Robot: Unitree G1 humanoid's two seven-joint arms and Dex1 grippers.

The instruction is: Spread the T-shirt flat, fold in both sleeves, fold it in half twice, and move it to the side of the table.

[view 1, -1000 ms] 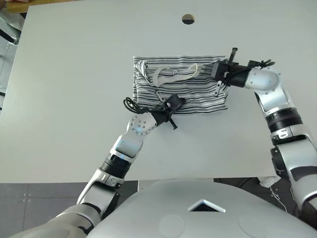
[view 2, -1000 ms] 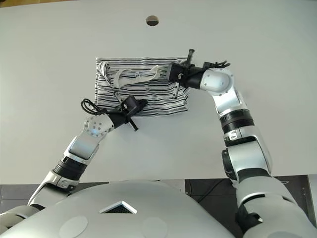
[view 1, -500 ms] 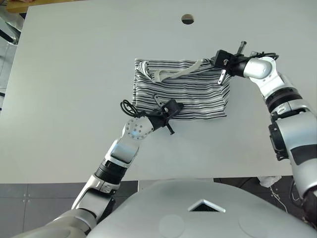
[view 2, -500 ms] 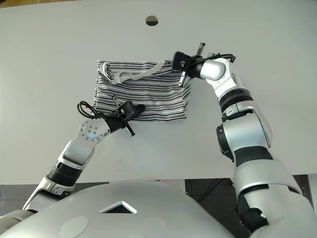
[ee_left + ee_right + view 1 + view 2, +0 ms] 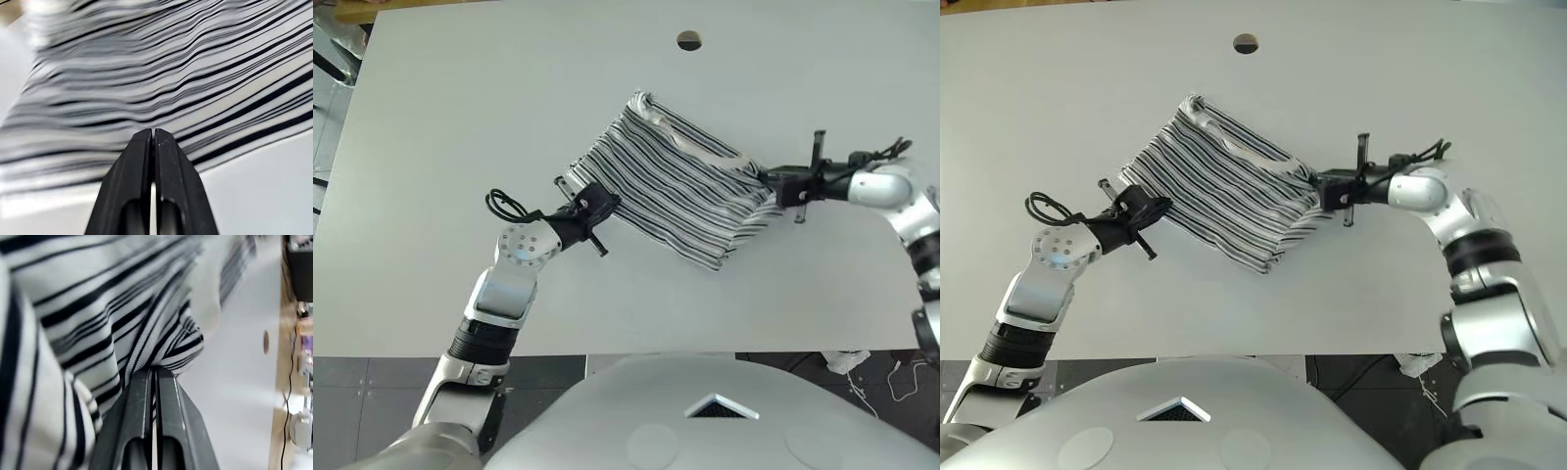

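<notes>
The left pincer (image 5: 605, 203) is pinching shut on the shirt's (image 5: 680, 186) corner towards the table's (image 5: 460, 98) left edge. The right pincer (image 5: 767, 181) is clamping bunched cloth at the opposite corner. The folded shirt is stretching between them over the table's middle, its long axis slanting from far left to near right. With the sideways move seemingly almost done, both pincers will likely be opening soon, releasing the shirt.

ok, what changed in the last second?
The T-shirt swung from square to diagonal and is now stretched between both arms. The left pincer moved left; the right pincer pulled right and nearer the robot. Both are shut on it. The shirt remains folded.
</notes>
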